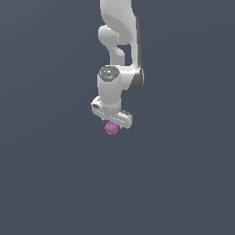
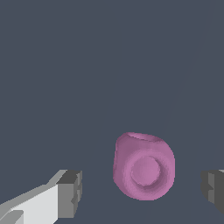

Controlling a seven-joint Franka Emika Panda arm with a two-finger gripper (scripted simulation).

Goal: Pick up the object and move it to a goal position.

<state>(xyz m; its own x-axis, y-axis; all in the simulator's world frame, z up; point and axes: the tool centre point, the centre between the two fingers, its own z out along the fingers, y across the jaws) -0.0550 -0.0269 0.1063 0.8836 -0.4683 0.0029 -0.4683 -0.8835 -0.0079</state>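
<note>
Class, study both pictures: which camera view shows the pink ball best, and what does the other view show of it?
The wrist view shows the pink ball best: it is large there, its rounded, lumpy form with a round boss is clear, and it lies between the open gripper fingers with gaps either side. The exterior view shows only a small pink blob just below the gripper.

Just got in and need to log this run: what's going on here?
A white Panda arm is reaching down over a small pink lumpy ball. In the wrist view the pincer is open, and the ball sits between its two fingertips with gaps on both sides. Nothing is gripped yet; it looks poised to close, though its height over the ball is unclear.
</note>
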